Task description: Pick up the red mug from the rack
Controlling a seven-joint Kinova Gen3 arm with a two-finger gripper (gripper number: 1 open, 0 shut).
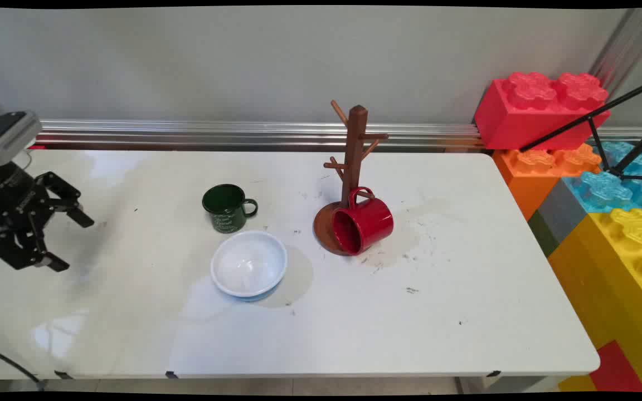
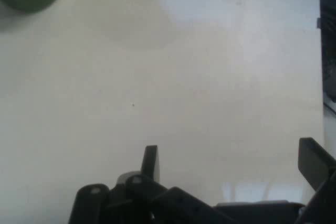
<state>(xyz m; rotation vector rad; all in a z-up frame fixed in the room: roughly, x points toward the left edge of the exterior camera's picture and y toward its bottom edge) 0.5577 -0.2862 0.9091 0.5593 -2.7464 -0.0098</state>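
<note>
Nearest the camera, the white bowl (image 1: 249, 263) sits on the desk (image 1: 354, 334), green mug (image 1: 226, 208) just behind it. Tool (image 1: 70, 238) hovers well left of both, fingers apart, holding nothing. Red mug (image 1: 363, 224) leans tilted against the wooden mug tree (image 1: 354, 156).

A plain grey-white wall (image 1: 243, 61) runs behind the white surface (image 1: 466, 312), with a band of silver metal rails (image 1: 215, 133) along its foot. The surface is scuffed with small dark marks and shows soft bright reflections near its left side. At the right stands a stack of giant toy bricks: a red brick (image 1: 538, 108) on top, an orange one (image 1: 544, 167) below, blue ones (image 1: 616, 184) behind and a yellow one (image 1: 616, 267) nearest. Thin black rods (image 1: 594, 114) cross in front of them
</note>
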